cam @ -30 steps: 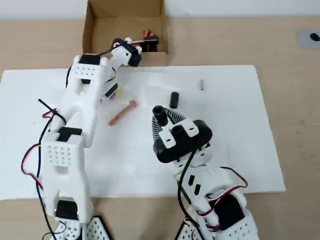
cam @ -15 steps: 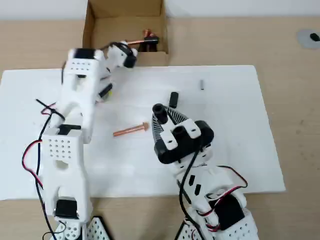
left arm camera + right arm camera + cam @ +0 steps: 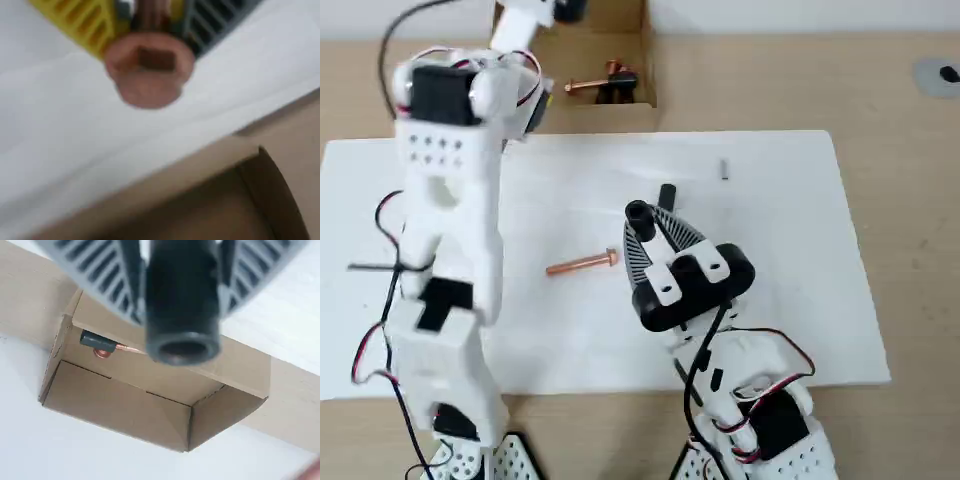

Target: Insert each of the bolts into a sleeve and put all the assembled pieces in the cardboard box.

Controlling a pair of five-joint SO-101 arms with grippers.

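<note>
**High view.** The left arm stands tall over the far-left part of the wooden table (image 3: pixel 910 250). The left gripper (image 3: pixel 563 8) is at the upper edge of the frame, by the near-left corner of the open brown cardboard box (image 3: pixel 605 40); its jaws cannot be read from here. Several assembled pieces lie inside the box, copper shanks with black sleeves on one end. A white paper sheet (image 3: pixel 800 300) covers the middle of the table. On it a loose copper-coloured metal bolt (image 3: pixel 582 264) lies flat between the two arms, touched by neither. The right gripper (image 3: pixel 642 226) is over the middle of the sheet, its jaws closed on a black cylindrical sleeve (image 3: pixel 638 213) with the open end facing up. A second black sleeve (image 3: pixel 667 195) sits on the sheet just beyond it; I cannot tell whether they touch. A small dark pin (image 3: pixel 724 170) lies farther off on the sheet.

**Left wrist view.** One yellow jaw and one dark grey jaw are clamped on the shank of a held copper bolt (image 3: pixel 150 70). Its round head, with a recess in it, points at the camera. A white surface and a corner of the cardboard box lie beyond it.

**Right wrist view.** The ribbed grey jaws sit tight on both sides of the black cylindrical sleeve, with no gap showing, and its bore faces the camera. The cardboard box lies beyond, with the assembled pieces against one wall.
</note>
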